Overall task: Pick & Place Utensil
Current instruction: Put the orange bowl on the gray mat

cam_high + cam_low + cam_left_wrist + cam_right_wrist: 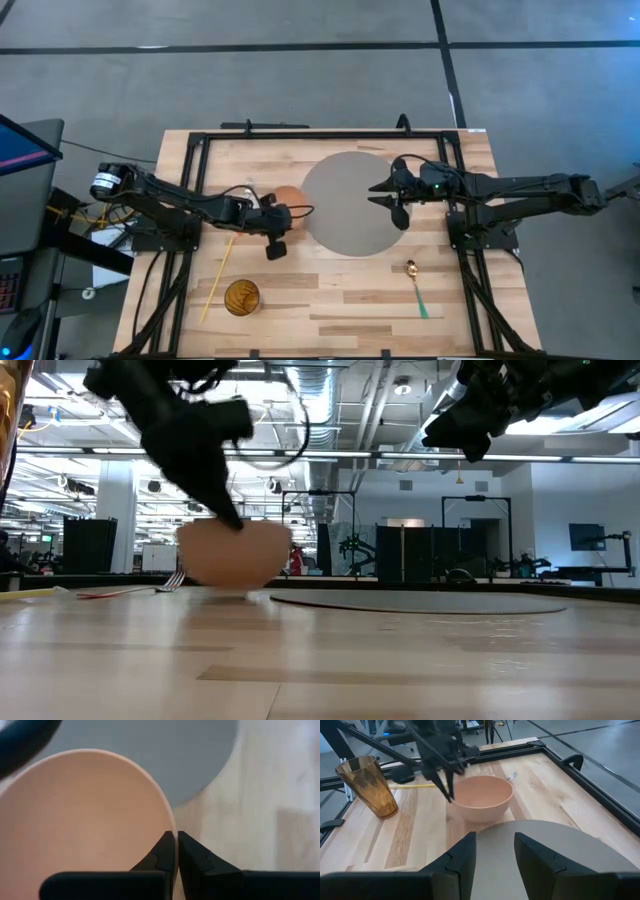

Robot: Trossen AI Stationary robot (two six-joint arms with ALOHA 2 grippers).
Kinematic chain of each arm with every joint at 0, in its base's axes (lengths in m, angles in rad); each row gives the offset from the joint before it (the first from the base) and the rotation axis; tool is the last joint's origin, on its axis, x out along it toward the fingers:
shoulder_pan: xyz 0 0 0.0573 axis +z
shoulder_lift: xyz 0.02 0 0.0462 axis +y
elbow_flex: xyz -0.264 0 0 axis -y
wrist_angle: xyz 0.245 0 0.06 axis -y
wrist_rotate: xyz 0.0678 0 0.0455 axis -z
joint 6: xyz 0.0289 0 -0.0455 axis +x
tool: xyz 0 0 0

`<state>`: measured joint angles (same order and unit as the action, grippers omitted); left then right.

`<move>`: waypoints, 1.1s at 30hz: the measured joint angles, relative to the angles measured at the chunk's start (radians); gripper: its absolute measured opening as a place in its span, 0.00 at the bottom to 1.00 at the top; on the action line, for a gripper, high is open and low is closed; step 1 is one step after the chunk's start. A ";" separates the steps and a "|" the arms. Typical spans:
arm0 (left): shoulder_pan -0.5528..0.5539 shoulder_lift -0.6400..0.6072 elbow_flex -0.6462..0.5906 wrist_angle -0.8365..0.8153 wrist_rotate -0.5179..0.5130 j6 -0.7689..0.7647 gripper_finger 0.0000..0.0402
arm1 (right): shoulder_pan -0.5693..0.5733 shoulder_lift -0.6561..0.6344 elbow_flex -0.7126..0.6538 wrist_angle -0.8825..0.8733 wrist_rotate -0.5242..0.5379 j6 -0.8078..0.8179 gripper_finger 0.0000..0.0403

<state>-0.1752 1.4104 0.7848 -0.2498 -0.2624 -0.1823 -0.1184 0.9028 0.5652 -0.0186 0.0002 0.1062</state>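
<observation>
A gold-bowled spoon with a green handle lies flat on the pale wooden worktop, in the lower right of the overhead picture, below a large grey round mat and touched by neither arm. A fork with a red-orange handle lies at left, its tines near a peach-coloured bowl that sits at the mat's left edge. An amber tumbler stands below the fork. The left arm reaches in from the left, its end effector pinched on the bowl's rim, fingers nearly together around the thin wall. The right arm stretches in from the right, its end effector held above the mat's right side, fingers apart and holding nothing.
</observation>
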 joint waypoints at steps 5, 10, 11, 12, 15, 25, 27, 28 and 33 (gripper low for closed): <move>-0.016 -0.002 0.140 0.004 -0.026 0.119 0.03 | -0.001 0.000 0.000 0.002 0.000 0.000 0.32; 0.010 0.001 0.245 0.010 0.084 0.152 0.03 | -0.001 -0.003 0.000 0.000 0.000 -0.039 0.31; 0.018 0.009 0.261 0.009 0.098 0.152 0.03 | -0.001 -0.009 0.000 -0.005 0.000 -0.047 0.31; 0.024 0.018 0.275 0.011 0.106 0.158 0.03 | -0.002 -0.017 0.000 -0.009 0.000 -0.053 0.31; 0.044 0.071 0.320 0.008 0.127 0.207 0.03 | -0.002 -0.049 0.000 -0.058 0.016 -0.056 0.30; 0.130 0.345 0.464 0.106 0.229 0.263 0.04 | 0.002 -0.178 -0.001 -0.356 0.067 0.052 0.30; 0.141 0.385 0.475 0.175 0.257 0.264 0.04 | 0.002 -0.184 -0.001 -0.388 0.091 0.073 0.30; 0.146 0.402 0.478 0.203 0.269 0.264 0.04 | 0.002 -0.185 -0.001 -0.396 0.111 0.079 0.29; 0.174 0.475 0.478 0.259 0.290 0.253 0.03 | -0.003 -0.183 -0.001 -0.408 0.201 0.087 0.29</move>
<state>-0.0016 1.8849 1.2625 0.0087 0.0277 0.0709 -0.1219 0.7193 0.5644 -0.4261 0.2015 0.1928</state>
